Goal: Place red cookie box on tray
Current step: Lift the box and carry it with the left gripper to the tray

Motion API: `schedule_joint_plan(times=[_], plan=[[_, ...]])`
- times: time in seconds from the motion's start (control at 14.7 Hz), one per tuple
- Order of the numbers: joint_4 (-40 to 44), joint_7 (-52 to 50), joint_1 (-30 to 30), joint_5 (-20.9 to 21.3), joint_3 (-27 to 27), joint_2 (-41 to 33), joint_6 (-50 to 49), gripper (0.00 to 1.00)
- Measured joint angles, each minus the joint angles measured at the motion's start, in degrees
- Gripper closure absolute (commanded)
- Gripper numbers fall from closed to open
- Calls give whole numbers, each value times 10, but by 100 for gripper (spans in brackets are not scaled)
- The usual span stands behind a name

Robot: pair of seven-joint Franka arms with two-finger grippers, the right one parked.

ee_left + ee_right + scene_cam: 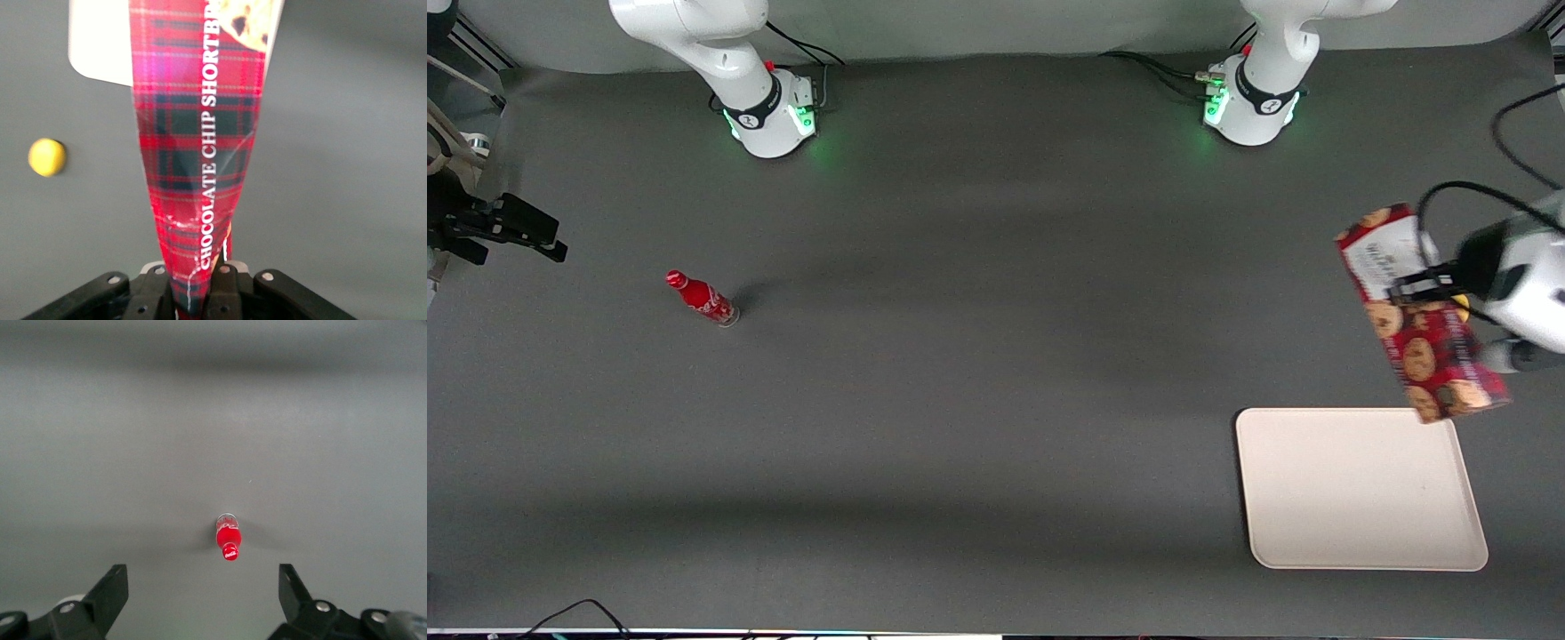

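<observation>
While the gripper (193, 283) clamps it aloft, the red cookie box (200, 153) reads "CHOCOLATE CHIP SHORTBR…".

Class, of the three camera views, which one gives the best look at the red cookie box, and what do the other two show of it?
The front view: the whole red cookie box shows, tilted, lifted in the gripper, its lower end over the tray rim. The left wrist view shows only one tartan side running out from the fingers. The right wrist view shows none of it.

Dark grey tabletop (978, 373), soft banded shadows
</observation>
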Motion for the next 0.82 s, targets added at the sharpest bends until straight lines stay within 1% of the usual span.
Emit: schedule_joint_plan(times=[0.14,0.2,0.34,0.82], plan=[[1,97,1,0,70,12,11,100],[1,140,3,-1,100,24,32,100],[-2,209,8,-1,135,63,89,100],[-4,306,19,-1,155,266,335,100]])
